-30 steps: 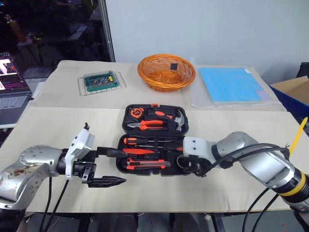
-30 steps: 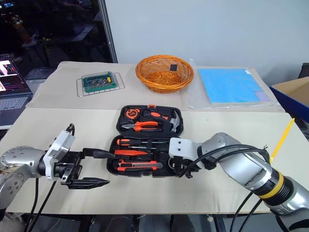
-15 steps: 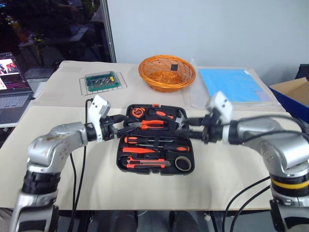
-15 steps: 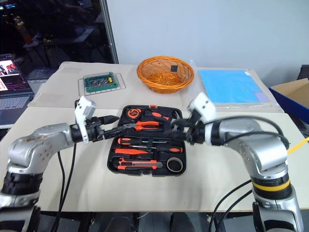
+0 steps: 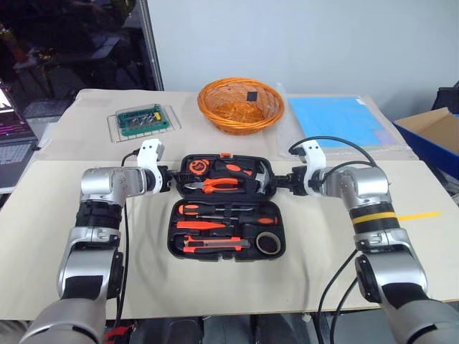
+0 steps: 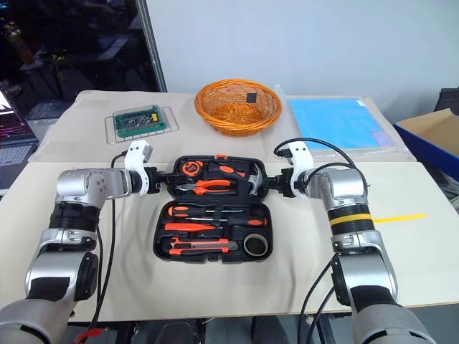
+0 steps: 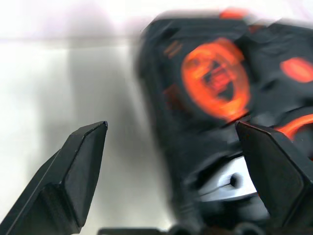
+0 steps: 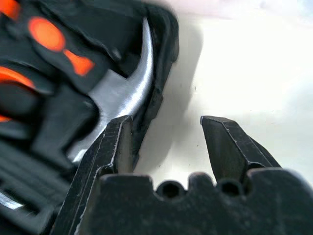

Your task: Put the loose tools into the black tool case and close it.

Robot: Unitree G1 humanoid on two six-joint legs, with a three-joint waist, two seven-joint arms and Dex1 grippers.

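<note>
Beige table (image 5: 57, 236), open black tool case (image 5: 224, 247), left gripper (image 7: 171, 161) fingers and right gripper (image 8: 166, 142) fingers spread apart, straddling lid's side edges

The black tool case (image 5: 226, 208) is lying wide open and flat on the table. Two orange-and-black screwdrivers (image 5: 215, 210), a red pen-like screwdriver (image 5: 208, 226), the utility knife (image 5: 215, 244) and the grey tape ring (image 5: 268, 243) are sitting in its front half.
</note>
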